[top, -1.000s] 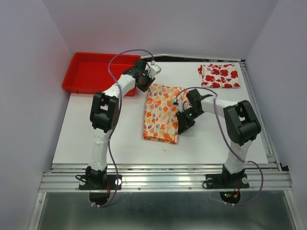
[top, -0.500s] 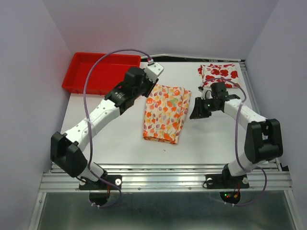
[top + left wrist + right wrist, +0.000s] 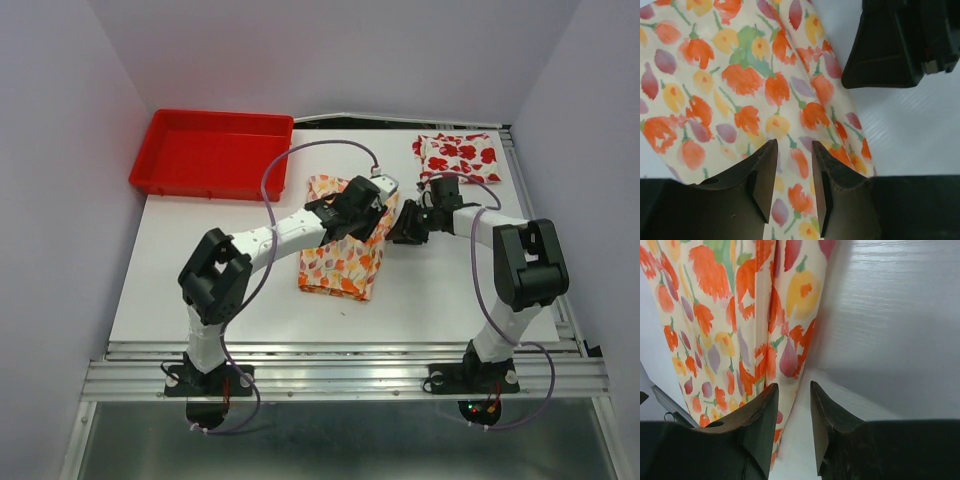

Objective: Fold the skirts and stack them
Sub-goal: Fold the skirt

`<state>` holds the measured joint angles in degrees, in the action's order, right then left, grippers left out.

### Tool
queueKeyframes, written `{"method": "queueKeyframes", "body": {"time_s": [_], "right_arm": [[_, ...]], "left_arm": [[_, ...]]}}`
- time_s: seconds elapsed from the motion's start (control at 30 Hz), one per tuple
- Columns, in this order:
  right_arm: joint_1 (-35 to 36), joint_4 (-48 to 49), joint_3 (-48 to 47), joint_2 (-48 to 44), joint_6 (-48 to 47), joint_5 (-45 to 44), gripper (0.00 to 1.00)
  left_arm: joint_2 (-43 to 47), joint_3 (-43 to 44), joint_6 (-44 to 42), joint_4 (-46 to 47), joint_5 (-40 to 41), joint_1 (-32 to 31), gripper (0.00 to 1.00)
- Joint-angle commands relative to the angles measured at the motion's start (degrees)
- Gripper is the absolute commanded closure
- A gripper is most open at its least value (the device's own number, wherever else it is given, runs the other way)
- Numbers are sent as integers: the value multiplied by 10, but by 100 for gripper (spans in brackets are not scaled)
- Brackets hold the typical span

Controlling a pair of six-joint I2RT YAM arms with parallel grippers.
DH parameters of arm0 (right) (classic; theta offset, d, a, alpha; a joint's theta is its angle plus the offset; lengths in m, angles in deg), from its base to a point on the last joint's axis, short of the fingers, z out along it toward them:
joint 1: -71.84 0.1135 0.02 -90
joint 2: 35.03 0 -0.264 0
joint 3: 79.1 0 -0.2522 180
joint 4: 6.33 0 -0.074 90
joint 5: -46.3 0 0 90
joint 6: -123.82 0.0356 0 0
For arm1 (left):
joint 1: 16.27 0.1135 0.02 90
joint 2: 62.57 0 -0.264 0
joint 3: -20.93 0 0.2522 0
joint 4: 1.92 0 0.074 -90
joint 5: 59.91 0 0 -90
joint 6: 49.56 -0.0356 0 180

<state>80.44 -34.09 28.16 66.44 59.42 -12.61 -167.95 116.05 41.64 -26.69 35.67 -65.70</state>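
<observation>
We see the left claw (image 3: pixel 794 147) and right claw (image 3: pixel 792 386) crowding the cream skirt (image 3: pixel 335 260) at its far right corner, with bare bench (image 3: pixel 200 270) nearer and the red tray (image 3: pixel 210 150) and flowered skirt (image 3: pixel 458 157) behind.

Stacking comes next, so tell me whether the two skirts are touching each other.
Apart. The top view shows the red-flowered skirt at the far right corner and the cream skirt mid-table, with bare white table between them.
</observation>
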Motion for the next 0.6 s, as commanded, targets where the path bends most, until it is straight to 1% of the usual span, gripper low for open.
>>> {"method": "queueKeyframes", "body": {"time_s": [0.0, 0.1, 0.13, 0.2, 0.23, 0.3, 0.43, 0.57], "right_arm": [[-3, 72, 17, 15, 39, -37, 63], [-3, 80, 16, 29, 51, -68, 66], [-3, 79, 13, 32, 55, -94, 68], [-9, 87, 14, 41, 59, -105, 68], [-9, 91, 15, 43, 59, -100, 68], [-14, 95, 10, 56, 61, -84, 68], [-14, 109, 2, 64, 70, -69, 68], [-14, 110, -10, 68, 76, -72, 68]], "left_arm": [[-31, 84, 22, 6, -44, -1, 54], [-71, 127, 15, 4, -53, -1, 53], [-92, 148, 20, 2, -53, -1, 53], [-117, 186, 22, -11, -48, -1, 53], [-128, 187, 24, -16, -46, -1, 53], [-162, 241, 22, -31, -35, 0, 53], [-211, 297, 14, -52, -9, 0, 53], [-245, 317, 12, -59, 21, 0, 53]]}}
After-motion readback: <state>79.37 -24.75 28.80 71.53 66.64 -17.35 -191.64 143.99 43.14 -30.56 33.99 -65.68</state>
